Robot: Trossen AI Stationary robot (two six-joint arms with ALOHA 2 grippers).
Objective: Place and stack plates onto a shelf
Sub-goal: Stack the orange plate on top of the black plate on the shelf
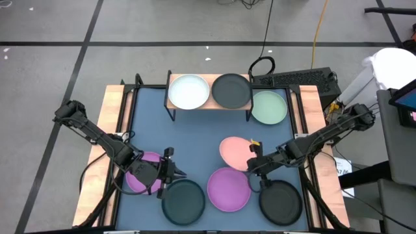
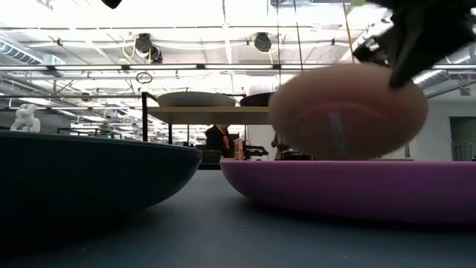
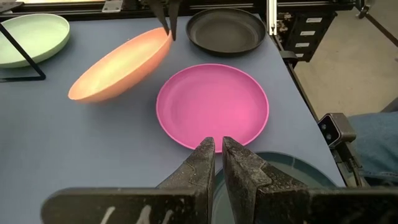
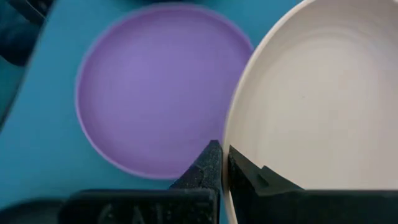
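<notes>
Left claw high over the near-left of the blue-grey counter, fingers nearly pressed together around nothing, tips just past the far rim of a dark charcoal plate lying flat at the near edge. Under the left arm, a purple plate, partly hidden by the wrist. Farther back, a light-wood shelf on thin black legs along the far edge of the counter, bearing a white plate on its left half and a second dark charcoal plate on its right half, side by side, rims close. Near the middle of the counter, another purple plate lying flat, just beside the first charcoal plate. Behind that one, a pink plate tilted up off the counter, one edge raised, its rim pinched by the right claw, fingers clamped tight on the rim; in the right wrist view the pale inside of the plate fills one side, with the purple plate below. Right of the shelf, a mint green plate flat on the counter, partly tucked under the shelf's end. At the near-right corner, a third dark charcoal plate lying flat below the right arm.
</notes>
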